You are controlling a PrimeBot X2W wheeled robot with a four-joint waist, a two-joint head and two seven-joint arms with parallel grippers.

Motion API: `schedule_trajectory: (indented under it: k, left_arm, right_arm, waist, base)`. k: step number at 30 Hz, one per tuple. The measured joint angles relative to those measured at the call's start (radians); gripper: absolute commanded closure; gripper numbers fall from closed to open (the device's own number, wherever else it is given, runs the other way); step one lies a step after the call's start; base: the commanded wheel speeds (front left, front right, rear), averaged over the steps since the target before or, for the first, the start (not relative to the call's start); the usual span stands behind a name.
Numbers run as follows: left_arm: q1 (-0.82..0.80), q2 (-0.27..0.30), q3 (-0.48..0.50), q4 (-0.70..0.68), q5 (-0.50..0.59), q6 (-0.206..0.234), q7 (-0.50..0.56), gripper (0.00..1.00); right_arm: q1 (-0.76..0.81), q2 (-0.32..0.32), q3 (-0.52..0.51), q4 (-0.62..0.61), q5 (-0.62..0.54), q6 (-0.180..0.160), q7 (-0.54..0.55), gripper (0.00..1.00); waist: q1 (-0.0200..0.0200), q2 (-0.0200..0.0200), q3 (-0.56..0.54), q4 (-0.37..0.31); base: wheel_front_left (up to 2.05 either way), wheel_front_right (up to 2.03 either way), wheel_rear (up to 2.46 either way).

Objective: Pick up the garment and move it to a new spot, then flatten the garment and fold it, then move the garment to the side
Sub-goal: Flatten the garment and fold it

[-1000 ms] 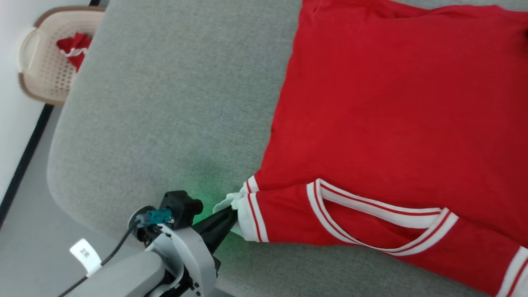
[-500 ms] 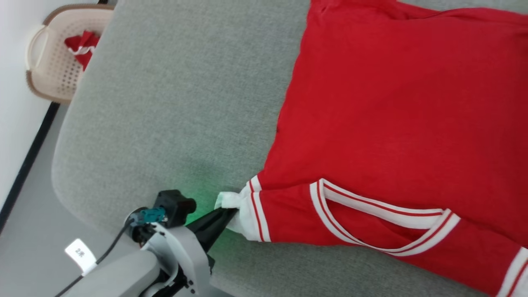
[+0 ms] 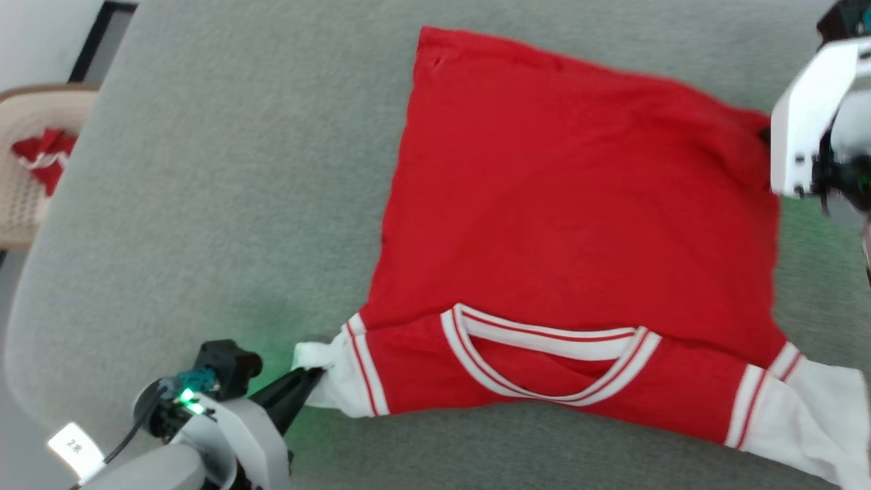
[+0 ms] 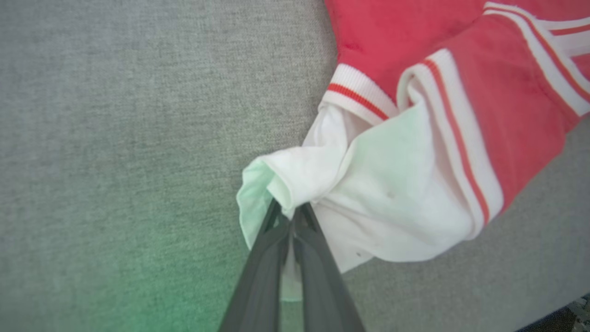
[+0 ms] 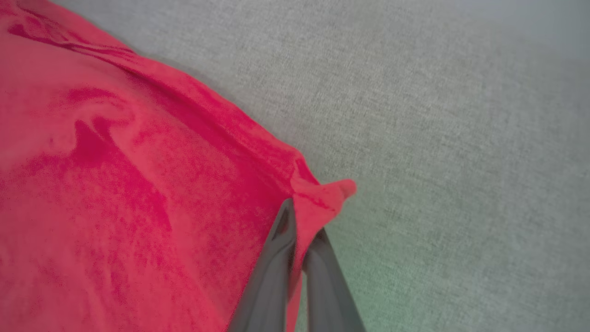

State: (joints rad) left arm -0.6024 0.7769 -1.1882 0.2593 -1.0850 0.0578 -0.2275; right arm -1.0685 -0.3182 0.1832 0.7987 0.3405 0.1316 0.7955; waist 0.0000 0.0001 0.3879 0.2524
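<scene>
Your left gripper (image 4: 290, 211) is pinched shut on the white sleeve (image 4: 368, 184) at the near left of the garment (image 3: 578, 224). Your right gripper (image 5: 302, 221) is pinched shut on its far right red corner. The garment lies spread on the grey cushion (image 3: 224, 204).

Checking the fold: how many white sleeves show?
2: the lower-left sleeve, pinched in the left gripper; the lower-right sleeve, loose on the cushion.
</scene>
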Motion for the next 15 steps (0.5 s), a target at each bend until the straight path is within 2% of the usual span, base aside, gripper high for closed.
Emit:
schedule_trajectory:
  k: [3,9,12,15]
  left_arm:
    - [0.014,0.033,0.003,-0.022,-0.01,0.022,0.01,1.0]
    - [0.032,0.063,0.002,-0.058,-0.017,0.04,0.018,1.0]
    - [0.036,0.071,0.0,-0.075,-0.019,0.046,0.024,1.0]
    - [0.041,0.078,0.0,-0.085,-0.023,0.048,0.025,1.0]
  right_arm:
    - [0.15,-0.078,0.056,-0.212,0.121,0.0,0.045,1.0]
    - [0.414,-0.145,0.012,-0.505,0.226,0.0,0.12,1.0]
    - [0.566,-0.156,-0.049,-0.615,0.239,0.0,0.151,1.0]
    - [0.72,-0.132,-0.127,-0.705,0.235,0.0,0.166,1.0]
  waist:
    - [0.0,0.0,-0.031,-0.048]
    - [0.0,0.0,-0.077,-0.111]
    - [0.0,0.0,-0.099,-0.135]
    - [0.0,0.0,-0.117,-0.153]
  base:
    - [0.0,0.0,0.0]
    - [0.0,0.0,0.0]
    - [0.0,0.0,0.0]
    - [0.0,0.0,0.0]
